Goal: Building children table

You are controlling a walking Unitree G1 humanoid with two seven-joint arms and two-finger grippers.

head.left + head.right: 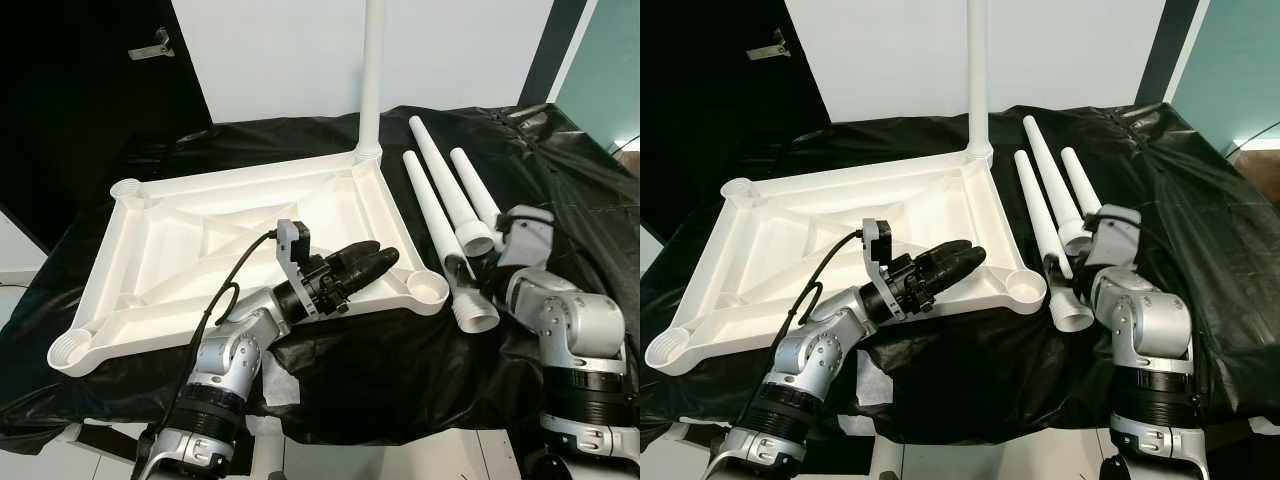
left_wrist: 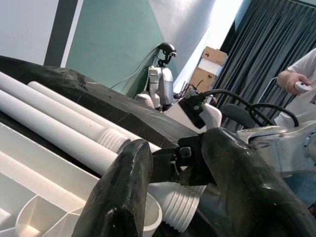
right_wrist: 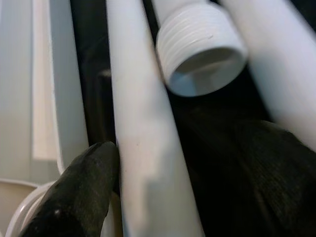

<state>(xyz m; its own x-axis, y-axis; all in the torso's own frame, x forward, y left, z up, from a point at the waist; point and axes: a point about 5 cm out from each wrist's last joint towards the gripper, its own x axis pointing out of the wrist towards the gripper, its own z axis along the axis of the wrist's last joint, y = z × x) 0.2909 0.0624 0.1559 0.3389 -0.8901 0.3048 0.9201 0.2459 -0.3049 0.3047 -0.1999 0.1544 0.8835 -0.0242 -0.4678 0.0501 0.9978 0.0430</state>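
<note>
- Black sheeting covers the work table [image 1: 380, 385], set against a white wall with a dark doorway at the far left corner.
- I see the upturned white tabletop [image 1: 170, 245] lying toward the table's left side, one leg [image 1: 371, 70] already standing in its far right socket.
- Three loose legs [image 1: 452, 190] lie side by side near the table's right edge, threaded ends toward me.
- My left gripper [image 1: 368, 263] rests over the tabletop's near right edge, fingers drawn close together and holding nothing.
- My right gripper [image 3: 148, 187] reaches the nearest loose leg [image 3: 143, 148]; one finger [image 3: 79, 187] touches its side, the other lies opposite, so the fingers straddle it, not yet clamped, as I judge.
- To do this well, I should close squarely on the shaft above the thread, lift clear of its neighbours, then carry it to the empty near right socket [image 1: 428, 288].
</note>
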